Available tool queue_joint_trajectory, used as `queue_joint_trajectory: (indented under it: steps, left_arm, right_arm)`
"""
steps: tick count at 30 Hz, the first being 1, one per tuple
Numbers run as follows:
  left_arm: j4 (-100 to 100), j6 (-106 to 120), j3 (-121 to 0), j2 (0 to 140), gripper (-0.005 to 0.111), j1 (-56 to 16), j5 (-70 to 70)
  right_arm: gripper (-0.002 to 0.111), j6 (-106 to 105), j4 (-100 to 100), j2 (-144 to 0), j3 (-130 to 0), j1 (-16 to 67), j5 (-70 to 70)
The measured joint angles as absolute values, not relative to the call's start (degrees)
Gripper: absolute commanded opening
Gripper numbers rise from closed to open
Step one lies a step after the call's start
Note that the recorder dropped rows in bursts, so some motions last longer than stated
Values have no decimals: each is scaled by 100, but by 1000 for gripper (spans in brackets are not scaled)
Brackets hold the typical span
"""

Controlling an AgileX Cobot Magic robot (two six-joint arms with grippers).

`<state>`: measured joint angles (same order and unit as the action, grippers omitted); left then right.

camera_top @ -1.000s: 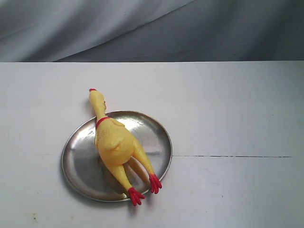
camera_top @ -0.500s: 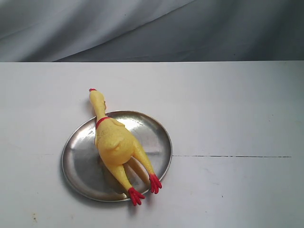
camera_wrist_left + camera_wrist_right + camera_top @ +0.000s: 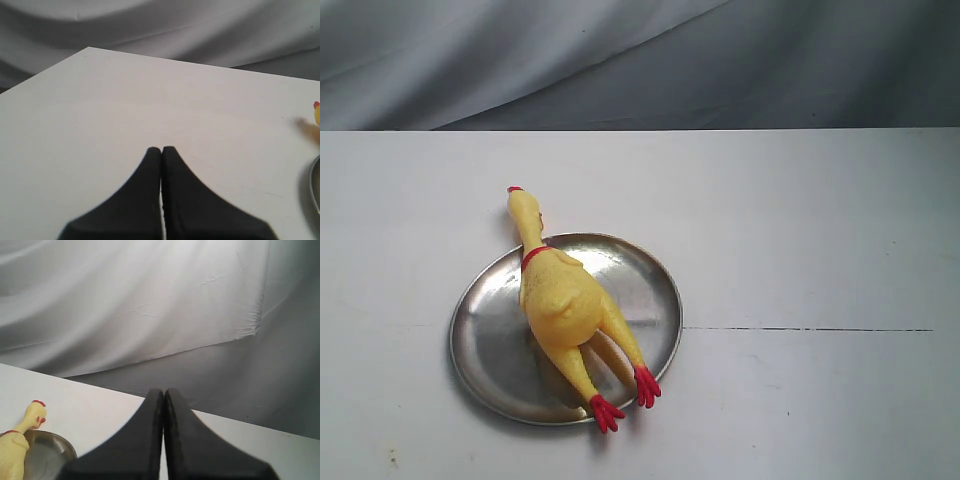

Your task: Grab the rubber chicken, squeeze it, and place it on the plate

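Note:
The yellow rubber chicken (image 3: 560, 300) lies on the steel plate (image 3: 490, 340), body and legs on it. Its head and thin neck reach past the far rim and its red feet hang over the near rim. No arm shows in the exterior view. My left gripper (image 3: 161, 148) is shut and empty above bare table, with the chicken's head (image 3: 316, 112) and the plate's rim (image 3: 315, 177) at the frame's edge. My right gripper (image 3: 164, 390) is also shut and empty, held off the table, with the chicken (image 3: 17, 440) and plate (image 3: 50, 452) off to one side.
The white table (image 3: 800, 240) carries a thin dark seam (image 3: 810, 329) running right from the plate. Grey draped cloth (image 3: 620, 60) hangs behind the table's far edge.

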<state>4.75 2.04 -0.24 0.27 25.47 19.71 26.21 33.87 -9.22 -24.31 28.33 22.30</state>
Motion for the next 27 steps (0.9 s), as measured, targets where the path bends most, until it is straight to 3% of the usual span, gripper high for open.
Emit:
queue_joint_trajectory:
  steps: [22, 27]
  left_arm:
    - [475, 204, -24, 27, 0, 2547, 1962]
    - [475, 204, -24, 27, 0, 2547, 1962]
  right_arm:
    - [0, 2621, 3398, -922, -2431, 2817, 2230]
    - [0, 2621, 3158, -922, -2431, 2027, 2218]
